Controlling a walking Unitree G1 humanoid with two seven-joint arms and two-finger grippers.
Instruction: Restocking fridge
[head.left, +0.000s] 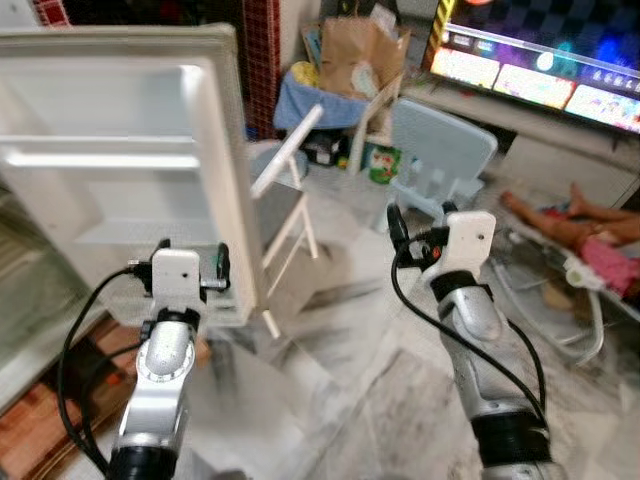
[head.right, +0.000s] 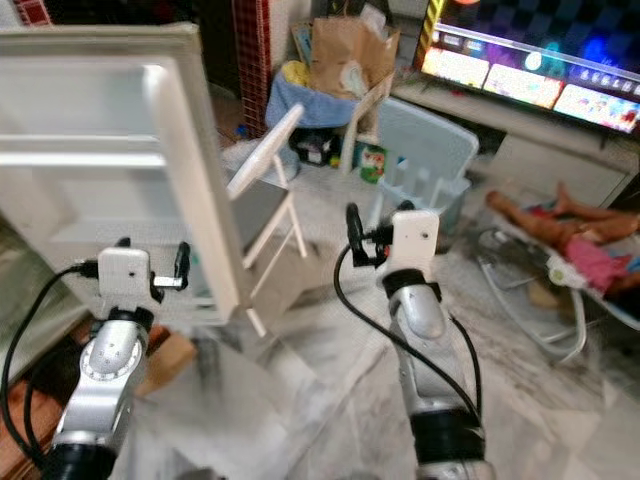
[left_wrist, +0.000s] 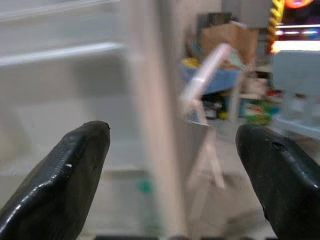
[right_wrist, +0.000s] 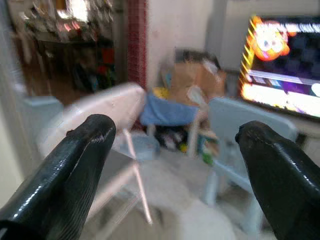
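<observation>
Open fridge door faced by 2 empty grippers.

The fridge door (head.left: 130, 160) is seen swung open at far left, its long axis upright, shelved inner face turned toward the robot and free edge (head.left: 235, 180) pointing right. The left gripper (left_wrist: 170, 165) is held just before that edge, fingers spread wide and holding nothing, and is judged the nearer arm. The right gripper (right_wrist: 175, 170) is raised well apart to the right, likewise spread and empty.

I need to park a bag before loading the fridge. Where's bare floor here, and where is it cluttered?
Bare marble floor lies between the two arms, bordered by the open fridge door and the white folding chair. Crowded: the far corner with the cardboard box and pale blue chair, and the child beyond the right hand.
</observation>
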